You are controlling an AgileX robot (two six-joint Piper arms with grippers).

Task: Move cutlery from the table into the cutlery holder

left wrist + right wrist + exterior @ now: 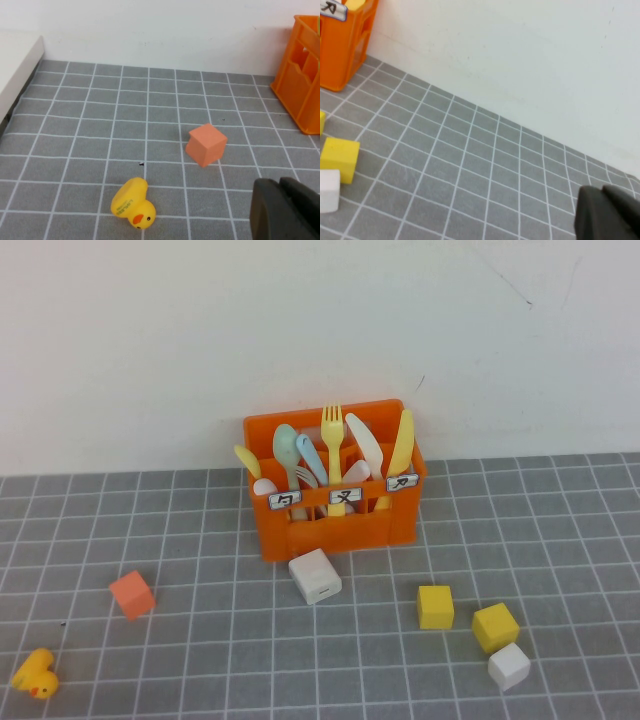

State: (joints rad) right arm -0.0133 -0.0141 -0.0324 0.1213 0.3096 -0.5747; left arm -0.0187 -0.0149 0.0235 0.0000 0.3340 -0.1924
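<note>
Left wrist view: a dark edge of the left gripper (pixel 287 210) shows at the frame's border, hanging above the grey tiled table (pixel 90 130); whether it is released or clenched cannot be told. Nearest it sit a salmon-pink cube (pixel 206 144) and a yellow toy duck (pixel 133 204) lying on its side, the two apart from each other. Farther off, one end of the orange cutlery holder (pixel 300 75) stands close to the white wall (pixel 160 30).

The right wrist view likewise catches only a dark corner of the right gripper (pixel 610 215), its state impossible to tell, over bare tiles, well apart from a yellow cube (pixel 339 159) and a white cube (pixel 327 190) just beside it.

In the high view neither gripper appears. The holder carries the cutlery upright: the pale yellow fork (pixel 333 445) rises from the middle section, the light blue utensil (pixel 311 461) leans just left of it, beside a mint-green spoon (pixel 286 452). A white knife (pixel 364 445) and a yellow knife (pixel 402 445) stand toward the right. A white block (pixel 315 576) rests just in front of the holder.
</note>
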